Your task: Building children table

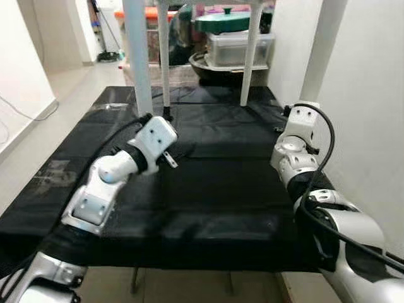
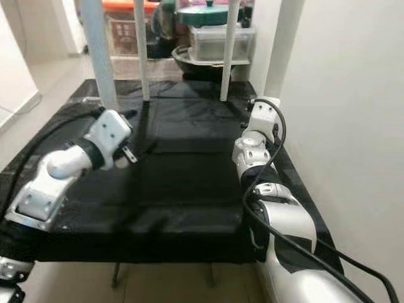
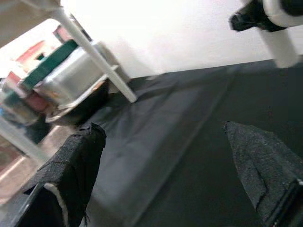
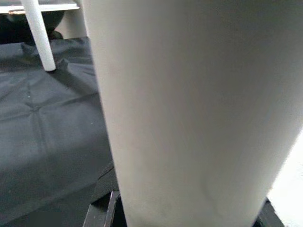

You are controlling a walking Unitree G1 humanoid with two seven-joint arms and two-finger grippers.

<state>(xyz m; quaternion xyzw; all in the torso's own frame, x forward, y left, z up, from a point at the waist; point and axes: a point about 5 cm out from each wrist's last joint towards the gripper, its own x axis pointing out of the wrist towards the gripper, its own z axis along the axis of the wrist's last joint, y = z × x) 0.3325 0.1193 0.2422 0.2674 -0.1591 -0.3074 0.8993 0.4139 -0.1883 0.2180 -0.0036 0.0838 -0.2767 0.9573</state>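
Plainly, no writing reads anywhere. My right gripper [image 4: 189, 208] is clenched round the near right table leg [image 4: 189, 94] beside the wall [image 2: 353, 126]. My left gripper [image 3: 180, 156], fingers spread and empty, hovers over the black mat [image 1: 221, 189], by the near left leg [image 1: 139, 57].

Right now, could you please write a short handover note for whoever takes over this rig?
Left gripper: open, empty, hovering over the black sheet.
Right gripper: at the near right table leg; the right wrist view has the leg pressed close between its fingers, but the grip cannot be confirmed.
Table: tilted, near side lifted off the sheet, only two white legs on it: the two far legs.
Done: legs look fitted.
Left: check that the legs are tight, release.
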